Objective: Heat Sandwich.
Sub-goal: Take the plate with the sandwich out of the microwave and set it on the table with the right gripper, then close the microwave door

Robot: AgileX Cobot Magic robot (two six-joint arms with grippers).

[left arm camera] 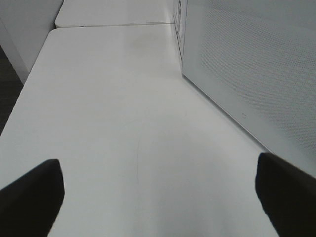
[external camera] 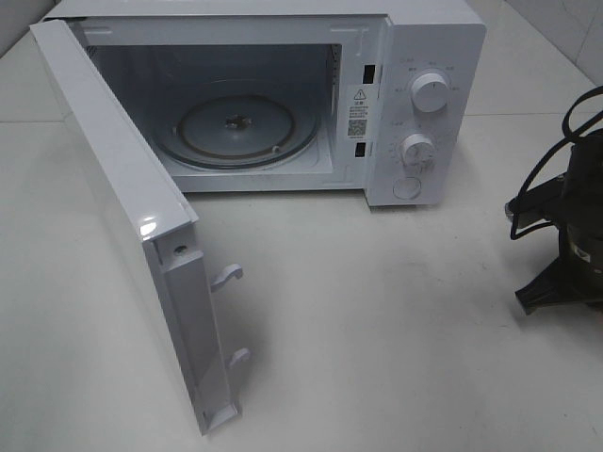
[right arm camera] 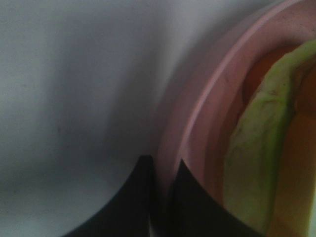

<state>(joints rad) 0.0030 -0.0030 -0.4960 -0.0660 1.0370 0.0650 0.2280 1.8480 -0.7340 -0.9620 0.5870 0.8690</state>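
- The sandwich [right arm camera: 256, 148] lies on the pink plate [right arm camera: 207, 113], seen only in the right wrist view; its lettuce looks soft and loose, so you should carry it by the plate.
- Your right tool [right arm camera: 163, 197] is pinched narrow on the plate's rim.
- Your left tool [left arm camera: 158, 197] gapes wide, empty.
- The microwave [external camera: 424, 56] stands open at 12 o'clock on the table [external camera: 396, 330].
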